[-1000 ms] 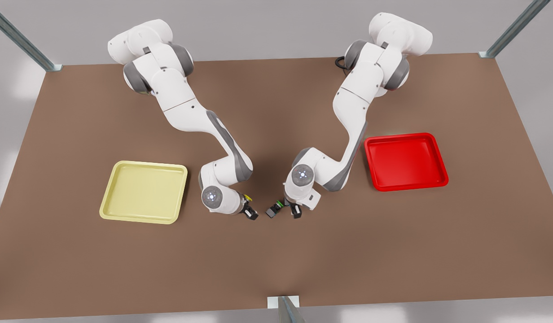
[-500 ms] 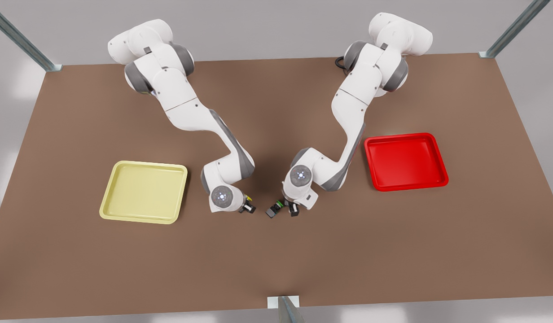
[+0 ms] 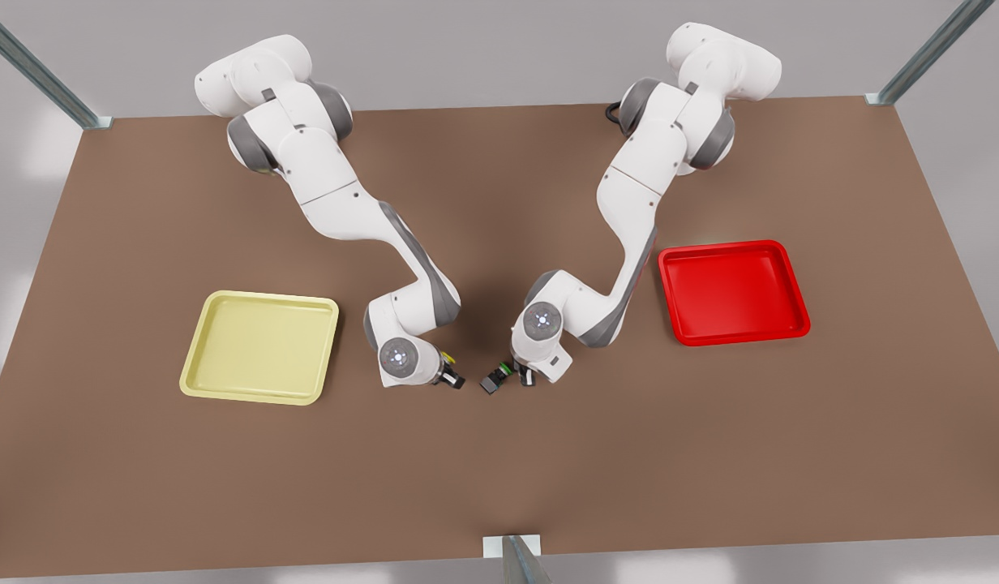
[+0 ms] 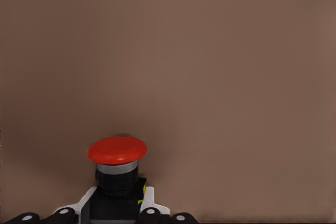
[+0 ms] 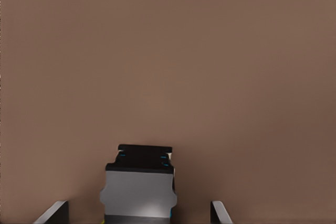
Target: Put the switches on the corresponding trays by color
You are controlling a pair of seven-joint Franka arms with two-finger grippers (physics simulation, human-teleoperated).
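Now, left claw (image 4: 119, 211) gripping red switch (image 4: 116, 151), right claw (image 5: 139, 211) straddling yellow switch (image 5: 138, 184)

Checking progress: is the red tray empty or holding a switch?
Empty. The red tray shows a bare floor in the front view; the red-capped switch sits outside it on the table.

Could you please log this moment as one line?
left gripper: at red-capped black push-button switch | right gripper: open, straddling yellow-capped dark push-button switch

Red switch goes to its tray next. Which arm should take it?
Left. The left gripper sits at the red switch, with the red tray on that arm's side; the right gripper is at the yellow switch.
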